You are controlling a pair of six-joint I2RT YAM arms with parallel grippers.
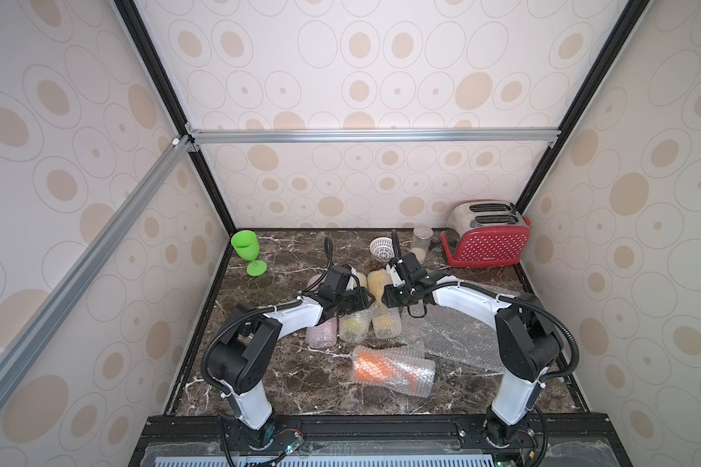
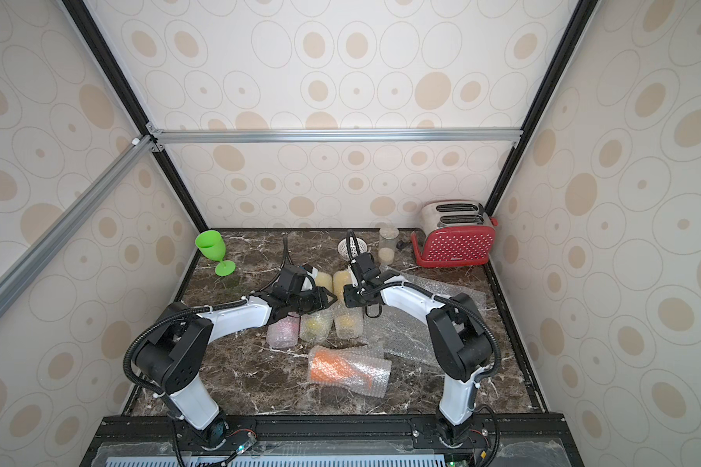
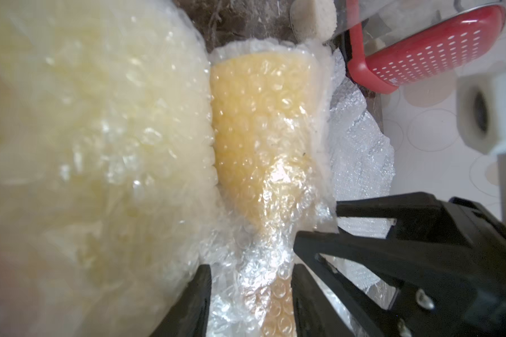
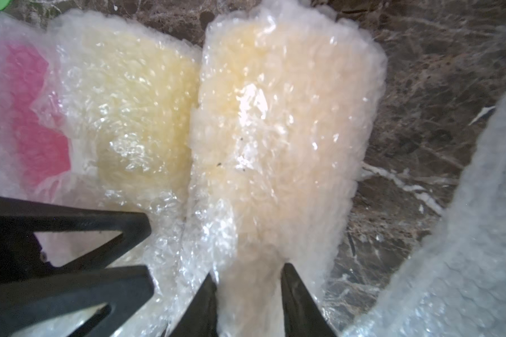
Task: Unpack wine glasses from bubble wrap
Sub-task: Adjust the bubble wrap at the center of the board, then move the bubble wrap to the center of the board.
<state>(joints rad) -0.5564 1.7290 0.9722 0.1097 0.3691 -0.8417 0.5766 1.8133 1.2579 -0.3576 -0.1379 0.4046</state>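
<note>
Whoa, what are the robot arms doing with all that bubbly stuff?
Their job is to unwrap plastic wine glasses. The left claw holds nothing, and the right claw pinches one wrapped yellow glass at its skinny middle. The green glass stands unwrapped at the back. A second yellow glass, a pink glass and an orange glass lie in bubble wrap.

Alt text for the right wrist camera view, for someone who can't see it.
The right hand grips the narrow end of a bubble-wrapped yellow glass lying on a marble table. A second wrapped yellow glass and a wrapped pink glass lie alongside, with the left hand beside the right.
</note>
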